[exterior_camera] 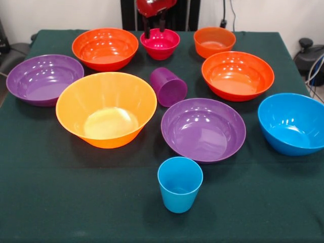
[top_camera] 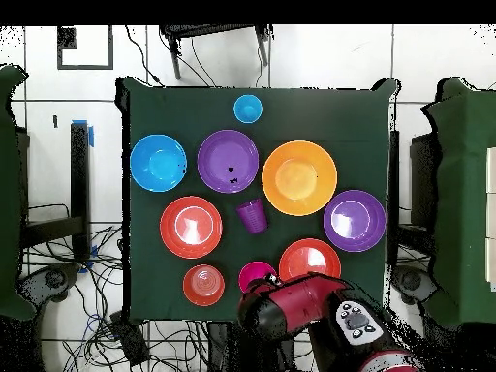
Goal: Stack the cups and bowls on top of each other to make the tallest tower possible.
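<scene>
My gripper (exterior_camera: 155,28) hangs open at the table's far side, its fingers (exterior_camera: 147,29) right at the far rim of the small magenta bowl (exterior_camera: 160,44). In the overhead view the red arm covers part of that bowl (top_camera: 253,275). All the other cups and bowls stand apart, none stacked. The purple cup (exterior_camera: 168,86) (top_camera: 252,215) appears to lie on its side mid-table. The light blue cup (exterior_camera: 179,184) (top_camera: 248,108) stands upright near the front edge. Two red-orange bowls (exterior_camera: 105,48) (exterior_camera: 237,75) and the small orange bowl (exterior_camera: 214,41) sit near the magenta one.
The big orange bowl (exterior_camera: 106,109) (top_camera: 299,177) and a purple bowl (exterior_camera: 203,129) fill the middle. Another purple bowl (exterior_camera: 44,79) sits at the left and the blue bowl (exterior_camera: 292,123) at the right edge. Dark green cloth (exterior_camera: 76,202) covers the table.
</scene>
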Action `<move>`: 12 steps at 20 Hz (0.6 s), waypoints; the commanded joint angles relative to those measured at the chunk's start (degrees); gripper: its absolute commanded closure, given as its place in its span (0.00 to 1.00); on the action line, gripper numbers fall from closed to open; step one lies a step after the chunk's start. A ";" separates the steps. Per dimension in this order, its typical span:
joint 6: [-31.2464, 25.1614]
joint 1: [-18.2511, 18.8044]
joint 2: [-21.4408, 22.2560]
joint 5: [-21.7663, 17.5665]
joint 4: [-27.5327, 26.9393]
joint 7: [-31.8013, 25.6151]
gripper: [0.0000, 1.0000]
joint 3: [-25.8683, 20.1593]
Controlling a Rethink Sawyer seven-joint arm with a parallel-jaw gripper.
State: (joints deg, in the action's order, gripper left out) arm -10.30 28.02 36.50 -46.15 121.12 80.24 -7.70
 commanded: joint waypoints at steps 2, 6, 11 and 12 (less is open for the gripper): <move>3.00 -0.60 -6.39 -1.68 -7.61 5.61 0.00 -2.20; 5.39 -0.35 -8.65 -2.85 -8.95 5.87 0.00 -1.18; 6.98 0.19 -10.59 -3.59 -10.26 5.28 0.00 -0.89; 7.67 0.56 -10.94 -4.17 -10.21 5.11 0.00 -0.48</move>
State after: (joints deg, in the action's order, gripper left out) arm -7.64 28.24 29.78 -46.50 118.00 80.24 -6.77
